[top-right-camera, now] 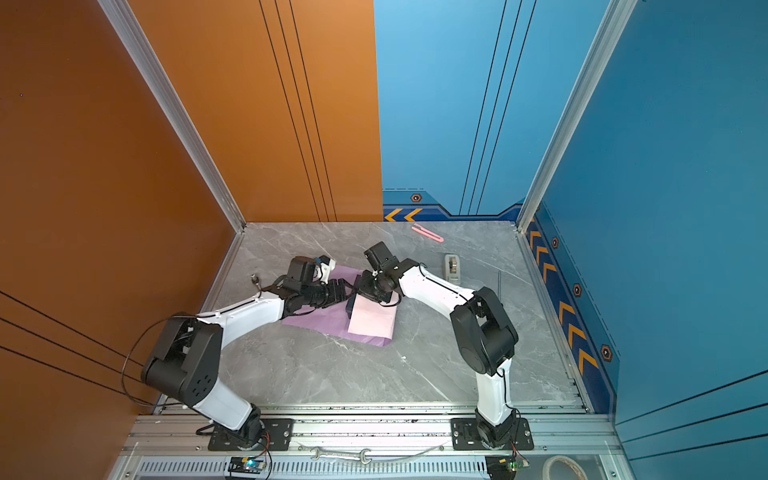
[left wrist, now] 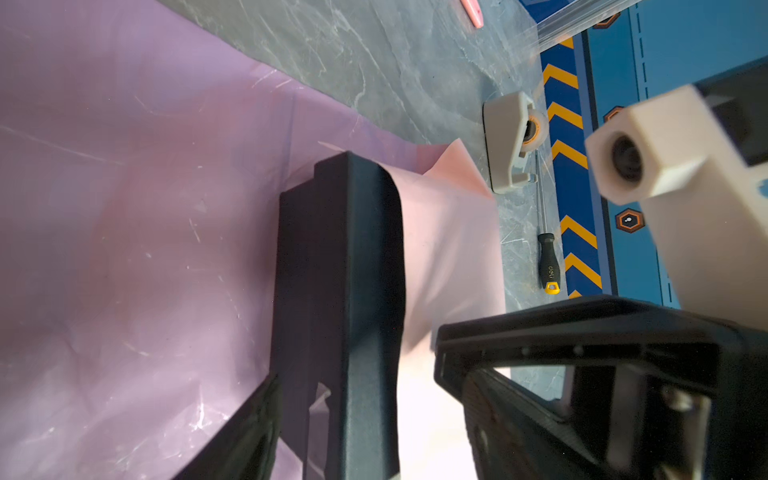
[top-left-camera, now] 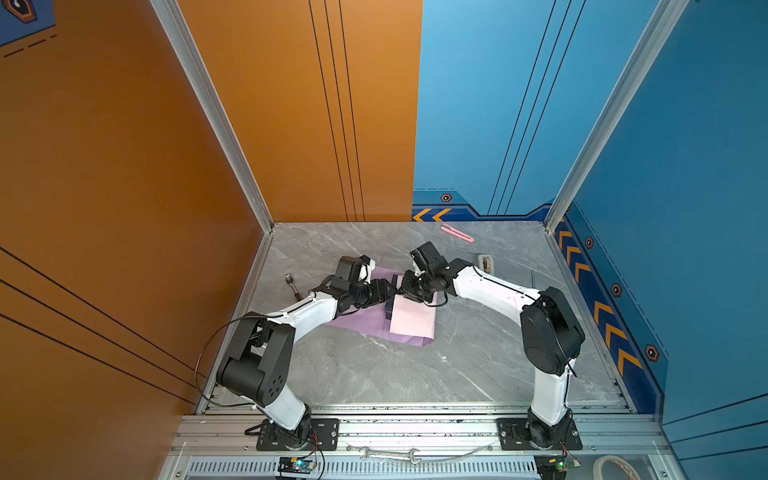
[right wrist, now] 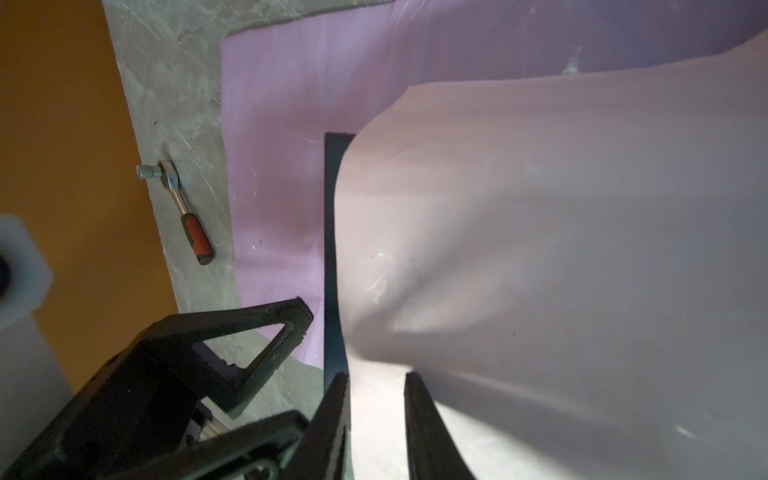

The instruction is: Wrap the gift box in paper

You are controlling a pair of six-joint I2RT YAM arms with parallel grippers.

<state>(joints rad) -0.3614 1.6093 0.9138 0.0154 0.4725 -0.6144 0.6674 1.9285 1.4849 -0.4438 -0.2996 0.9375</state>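
One flap of paper covers your box; the rest lies flat. Left gripper straddles box, right gripper straddles paper; you cannot tell if either clamps.

You can read only one word here: the black handle of the screwdriver carries pale lettering that seems to say "deli", small and turned sideways. Orange chevron arrows and a hexagon emblem mark the blue wall strip.
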